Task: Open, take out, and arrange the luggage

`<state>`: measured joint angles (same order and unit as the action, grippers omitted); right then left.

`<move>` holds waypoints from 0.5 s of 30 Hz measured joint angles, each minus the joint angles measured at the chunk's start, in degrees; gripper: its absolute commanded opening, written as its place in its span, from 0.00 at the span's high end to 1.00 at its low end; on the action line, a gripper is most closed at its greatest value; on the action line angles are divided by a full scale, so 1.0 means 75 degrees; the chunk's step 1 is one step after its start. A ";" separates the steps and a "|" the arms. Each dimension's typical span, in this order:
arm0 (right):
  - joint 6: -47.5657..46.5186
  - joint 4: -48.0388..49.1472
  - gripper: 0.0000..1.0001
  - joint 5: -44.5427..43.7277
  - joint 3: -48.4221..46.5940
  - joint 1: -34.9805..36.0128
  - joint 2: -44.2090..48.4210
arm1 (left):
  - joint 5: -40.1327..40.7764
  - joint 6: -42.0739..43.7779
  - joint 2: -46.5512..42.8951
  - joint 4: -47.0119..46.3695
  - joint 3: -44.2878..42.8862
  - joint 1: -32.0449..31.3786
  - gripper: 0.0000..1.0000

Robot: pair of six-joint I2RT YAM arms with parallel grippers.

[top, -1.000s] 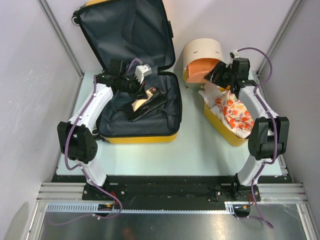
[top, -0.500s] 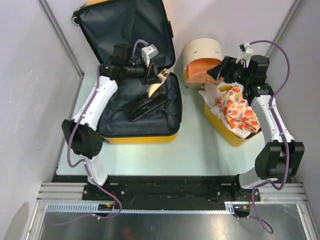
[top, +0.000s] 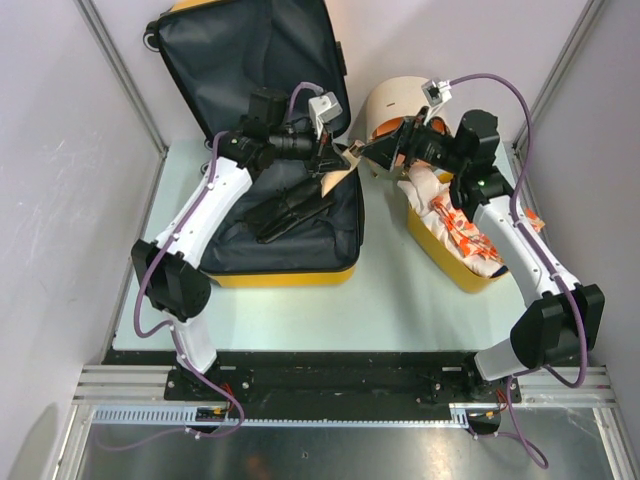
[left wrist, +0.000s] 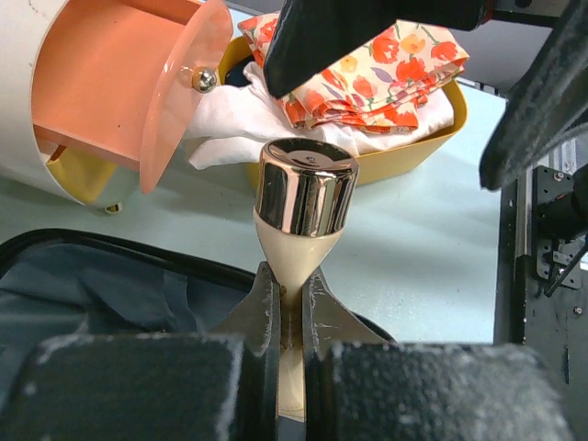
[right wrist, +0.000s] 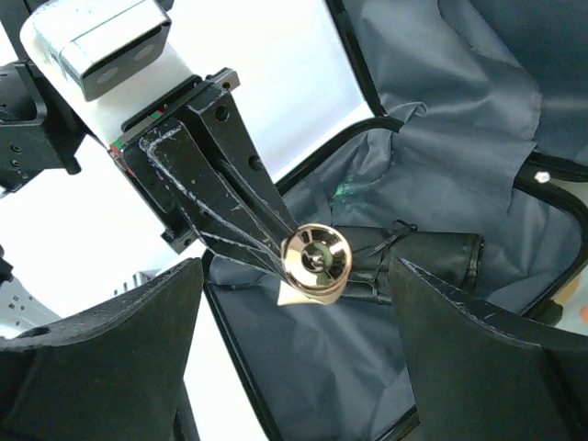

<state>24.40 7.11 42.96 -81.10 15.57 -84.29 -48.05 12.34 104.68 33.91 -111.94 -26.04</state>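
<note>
The yellow luggage (top: 290,276) lies open at the back left, its dark grey lining (top: 250,60) showing, also in the right wrist view (right wrist: 459,119). My left gripper (top: 336,163) is shut on a cream bottle with a gold cap (top: 338,177), held above the case's right edge. In the left wrist view the gripper (left wrist: 292,285) pinches the bottle's tapered neck below the cap (left wrist: 306,188). My right gripper (top: 385,150) is open and faces the cap. In the right wrist view the cap (right wrist: 316,258) sits between its spread fingers (right wrist: 110,340).
A black pouch (top: 290,212) lies inside the luggage. A cream-and-pink drum box (top: 400,100) stands at the back, its pink drawer open (left wrist: 101,83). A yellow basket (top: 450,265) with a floral cloth (top: 470,225) and a white cloth sits at the right.
My left gripper has carried the bottle up and to the right, out of the luggage. My right gripper has swung left from the basket and now faces the cap.
</note>
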 measured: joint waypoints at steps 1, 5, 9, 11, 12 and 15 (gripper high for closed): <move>0.0006 0.0000 0.16 -0.0006 0.0000 0.0041 0.0000 | 0.0017 -0.0017 -0.0015 -0.0070 0.0041 -0.0020 1.00; 0.0064 0.0000 0.21 -0.0172 0.0003 0.0236 0.0000 | 0.0079 -0.0073 -0.0029 -0.0274 0.0085 -0.0149 1.00; 0.0122 0.0000 0.31 -0.0455 0.0003 0.0361 -0.0017 | 0.0160 -0.0166 -0.0032 -0.0463 0.0085 -0.0256 1.00; 0.0204 0.0000 0.39 -0.0560 0.0003 0.0391 -0.0052 | 0.0184 -0.0189 -0.0032 -0.0530 0.0087 -0.0280 1.00; 0.0210 0.0000 0.42 -0.0595 0.0003 0.0391 -0.0070 | 0.0187 -0.0195 -0.0032 -0.0571 0.0099 -0.0283 1.00; 0.0286 -0.0052 0.50 -0.0691 0.0015 0.0391 -0.0114 | 0.0219 -0.0245 -0.0044 -0.0653 0.0137 -0.0289 1.00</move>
<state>26.55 6.72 37.78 -80.99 18.50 -85.14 -46.41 10.50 104.36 29.02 -110.91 -28.21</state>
